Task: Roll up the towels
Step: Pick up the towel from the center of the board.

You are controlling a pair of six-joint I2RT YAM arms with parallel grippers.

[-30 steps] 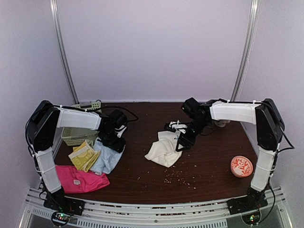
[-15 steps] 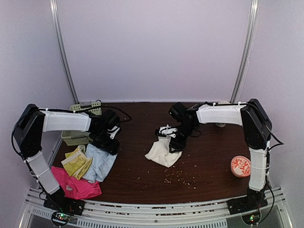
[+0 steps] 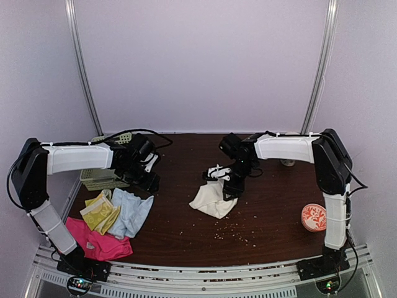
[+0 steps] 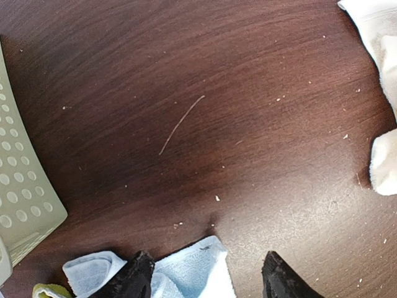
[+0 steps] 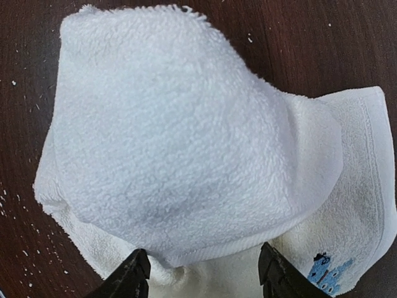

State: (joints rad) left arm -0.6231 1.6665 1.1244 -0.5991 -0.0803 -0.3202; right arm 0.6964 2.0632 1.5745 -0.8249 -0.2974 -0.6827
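Brown wood worktop, speckled with crumbs, carries four towels. The cream towel lies loosely folded near the middle. In the right wrist view it shows a thick fold on top, with a small blue print on the corner of the layer beneath. The right hand hangs over that towel's far edge. Its fingers stand apart at either side of the fold's hem, with nothing clamped between them.

On the left, the blue towel lies spread out and rumpled. The yellow-green towel overlaps its left side, and the pink towel lies nearer the arm bases, touching both. The left hand hovers at the blue towel's far edge. The left wrist view shows its fingers apart, with the towel's edge on the wood between them. They do not touch the cloth.

A pale green basket stands at the far left, just beyond the towels, and the left arm crosses over it. Only its holed wall shows, so its contents cannot be seen. A red-and-white disc lies well apart on the right.
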